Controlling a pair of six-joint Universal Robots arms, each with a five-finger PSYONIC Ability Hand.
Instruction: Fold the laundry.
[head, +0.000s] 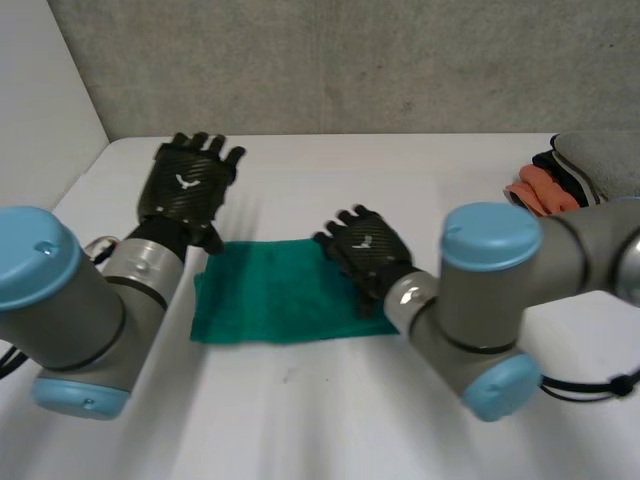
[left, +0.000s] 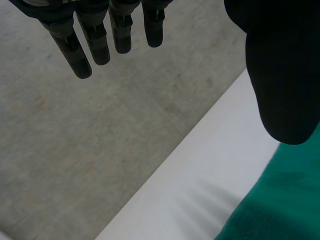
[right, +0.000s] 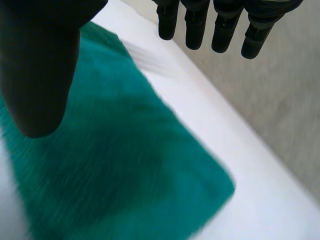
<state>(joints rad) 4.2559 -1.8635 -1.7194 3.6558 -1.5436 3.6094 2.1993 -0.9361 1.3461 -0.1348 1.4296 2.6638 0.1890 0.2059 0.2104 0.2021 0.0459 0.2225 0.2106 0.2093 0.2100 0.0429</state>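
A green cloth (head: 270, 295) lies folded flat in a rectangle on the white table (head: 400, 180). My left hand (head: 190, 185) hovers at the cloth's far left corner, open with straight fingers and nothing in it. Its wrist view shows the hand (left: 282, 75) raised above the table, the cloth's edge (left: 280, 200) beneath the thumb. My right hand (head: 365, 250) is over the cloth's right end, open too. Seen from the right wrist, that hand (right: 40, 65) is above the cloth (right: 115, 175), fingers spread and apart from it.
A pile of other laundry (head: 560, 180), orange, dark and grey, lies at the table's far right. A grey wall (head: 350, 60) rises behind the table's far edge. Bare table surrounds the cloth.
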